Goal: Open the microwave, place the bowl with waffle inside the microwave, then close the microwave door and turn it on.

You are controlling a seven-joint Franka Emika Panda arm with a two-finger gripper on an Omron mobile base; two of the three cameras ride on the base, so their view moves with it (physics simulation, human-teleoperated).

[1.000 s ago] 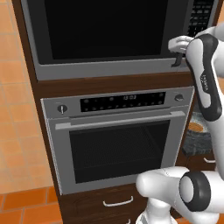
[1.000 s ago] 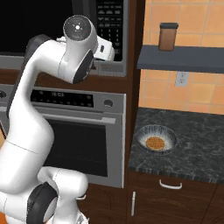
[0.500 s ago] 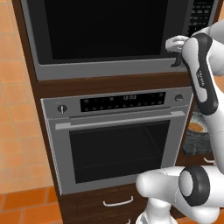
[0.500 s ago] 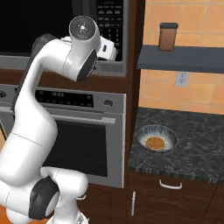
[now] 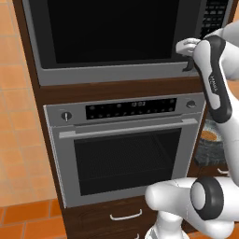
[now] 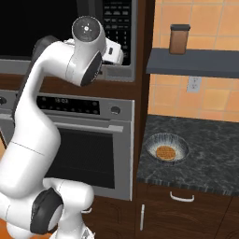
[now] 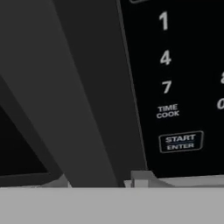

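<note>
Claw [image 5: 188, 61] at the microwave door [image 5: 112, 32] handle edge — fingertips hidden.

Even, flat rendered light on my feeds, no visible source, no glare. Base views sharp; I see soft shading under the shelf [image 6: 196, 63] and on the arm's underside. Hand view is dim and soft, keypad [image 7: 179, 78] legends slightly blurred. No edge distortion.

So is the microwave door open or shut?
Shut. The microwave door lies flat in its grey frame, and the bowl with waffle sits on the counter.
</note>
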